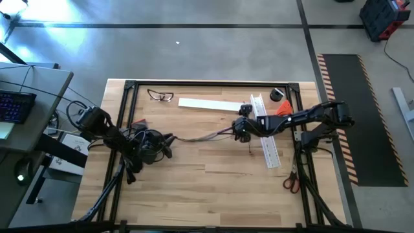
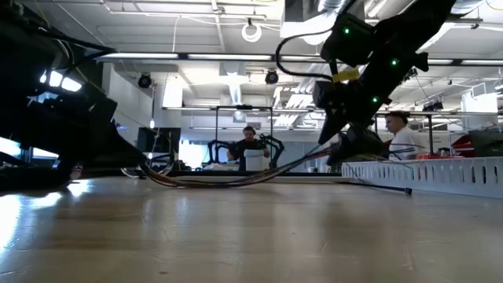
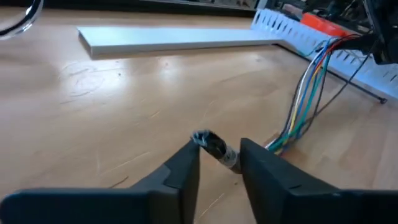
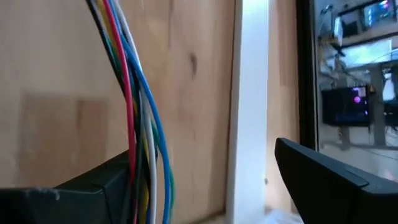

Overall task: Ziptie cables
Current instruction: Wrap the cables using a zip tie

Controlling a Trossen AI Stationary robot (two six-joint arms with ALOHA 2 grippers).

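Note:
The cables (image 1: 204,136) are a bundle of thin coloured wires lying across the table's middle. Their taped end (image 3: 214,148) is up off the wood between the fingers of my left gripper (image 3: 219,155), which is open and low over the table. Toward the right the wires (image 3: 308,93) rise off the table to my right gripper (image 1: 242,129). It is open wide, and the wires (image 4: 140,124) run between its fingers. The ziptie (image 2: 385,186), a thin dark strip, lies flat on the table before the white slotted channel (image 1: 268,145). My left gripper stands around the bundle's taped end (image 3: 202,138), which is raised off the table; one fingertip (image 3: 189,155) is right beside it, and I cannot tell whether it touches. My right gripper has the wires (image 4: 134,168) lying against the inner side of one finger (image 4: 93,186), with a wide gap to the other finger. The gripper slants down from the table's right. The wires hang slack from it to the table.
A flat white strip (image 1: 207,103) lies toward the far edge, with clear safety glasses (image 1: 160,96) to its left. An orange object (image 1: 284,109) and a small black one (image 1: 278,94) sit at the far right. Scissors (image 1: 291,181) lie near the right edge. People sit in the room beyond.

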